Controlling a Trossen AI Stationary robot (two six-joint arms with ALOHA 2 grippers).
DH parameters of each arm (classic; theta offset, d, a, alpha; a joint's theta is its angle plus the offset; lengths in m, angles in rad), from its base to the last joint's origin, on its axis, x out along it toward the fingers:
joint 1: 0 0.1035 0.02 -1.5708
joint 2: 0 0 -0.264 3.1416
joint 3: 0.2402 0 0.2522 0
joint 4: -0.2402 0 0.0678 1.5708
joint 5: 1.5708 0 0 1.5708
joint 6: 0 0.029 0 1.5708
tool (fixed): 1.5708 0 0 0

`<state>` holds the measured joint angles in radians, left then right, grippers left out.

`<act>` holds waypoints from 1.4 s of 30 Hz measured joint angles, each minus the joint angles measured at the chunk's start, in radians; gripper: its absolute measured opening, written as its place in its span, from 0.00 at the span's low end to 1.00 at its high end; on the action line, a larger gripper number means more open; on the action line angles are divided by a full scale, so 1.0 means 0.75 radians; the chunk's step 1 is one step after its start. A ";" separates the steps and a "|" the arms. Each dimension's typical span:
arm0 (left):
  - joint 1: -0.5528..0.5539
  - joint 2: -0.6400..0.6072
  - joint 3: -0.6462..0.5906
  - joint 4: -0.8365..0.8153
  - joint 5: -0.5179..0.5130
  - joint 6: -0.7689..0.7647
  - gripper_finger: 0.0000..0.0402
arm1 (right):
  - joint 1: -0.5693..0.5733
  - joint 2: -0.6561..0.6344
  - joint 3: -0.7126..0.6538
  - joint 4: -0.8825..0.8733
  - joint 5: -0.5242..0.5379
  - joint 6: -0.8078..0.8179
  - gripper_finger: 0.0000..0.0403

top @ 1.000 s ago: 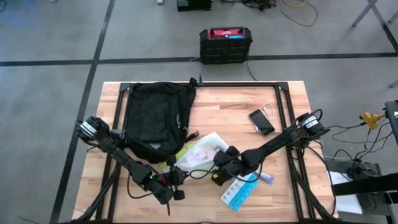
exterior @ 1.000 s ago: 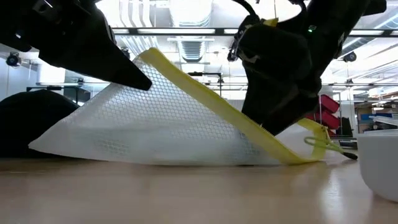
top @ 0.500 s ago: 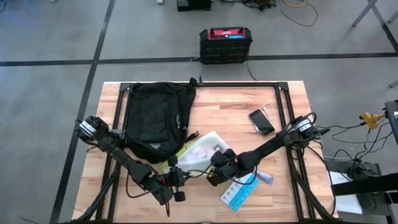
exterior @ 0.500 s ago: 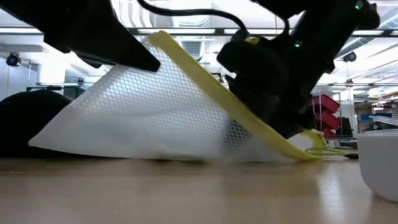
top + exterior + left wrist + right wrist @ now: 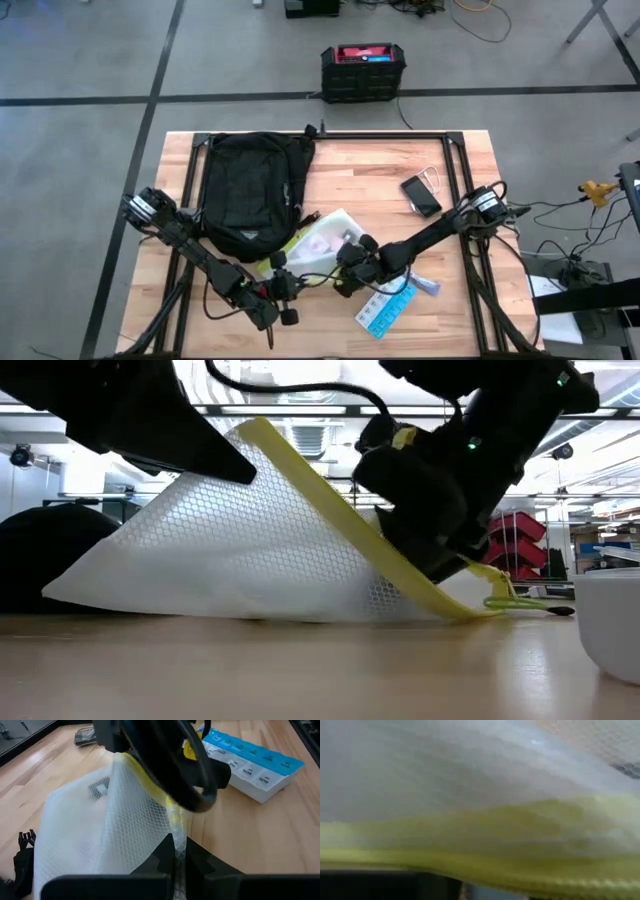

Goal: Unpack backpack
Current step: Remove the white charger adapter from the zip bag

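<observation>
The black backpack (image 5: 255, 195) lies flat at the table's far left. Beside its near right corner lies a white mesh pouch (image 5: 322, 240) with a yellow zip edge (image 5: 330, 510). One corner of the pouch is raised, and its lower side rests on the table. My left gripper (image 5: 177, 855) is shut on the raised end of the zip edge. My right gripper (image 5: 430, 530) sits on the same edge lower down, toward the zip pull (image 5: 505, 595), shut on it. My left gripper pinches the pouch's yellow zip edge (image 5: 176, 837) between its two fingers, at the raised end. It comes level from the table's near left. The mesh hangs from that edge down to the table. My right gripper grips the yellow zip edge (image 5: 400, 575) near its lower end, coming from the table's right. Its own body hides the fingertips. The edge (image 5: 485, 825) fills its wrist view.
A blue and white pill organiser (image 5: 385, 308) lies near the front edge, right of the pouch. A dark phone (image 5: 421, 195) and a thin cord (image 5: 434, 180) lie at the far right. The pill organiser's white body (image 5: 612, 622) shows in the low view. A black-and-red box (image 5: 362, 70) stands on the floor.
My right gripper has moved toward the table's left and down onto the pouch's yellow zip edge. The edge now runs nearly straight past it. My left gripper has kept the raised end up.
</observation>
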<state>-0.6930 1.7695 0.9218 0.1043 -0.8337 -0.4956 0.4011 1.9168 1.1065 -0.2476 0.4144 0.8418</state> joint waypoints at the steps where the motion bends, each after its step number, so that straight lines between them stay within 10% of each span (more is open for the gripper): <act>1: 0.000 0.000 0.000 0.001 -0.013 0.002 0.00 | 0.001 -0.012 0.000 -0.006 -0.026 -0.040 0.22; 10: 0.002 0.000 -0.004 -0.014 -0.059 0.078 0.00 | 0.115 -0.233 0.002 -0.210 -0.279 -0.213 0.22; 25: 0.000 0.000 -0.009 0.283 -0.075 0.363 0.00 | 0.557 -0.439 -0.096 -0.627 -0.151 0.065 0.22; 42: -0.002 0.032 -0.009 0.289 0.148 0.555 0.00 | 0.562 -0.373 -0.033 -0.644 -0.204 0.014 0.61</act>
<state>-0.6941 1.7931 0.9154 0.3214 -0.7230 -0.0797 0.8223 1.6369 1.0820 -0.7304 0.2616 0.8523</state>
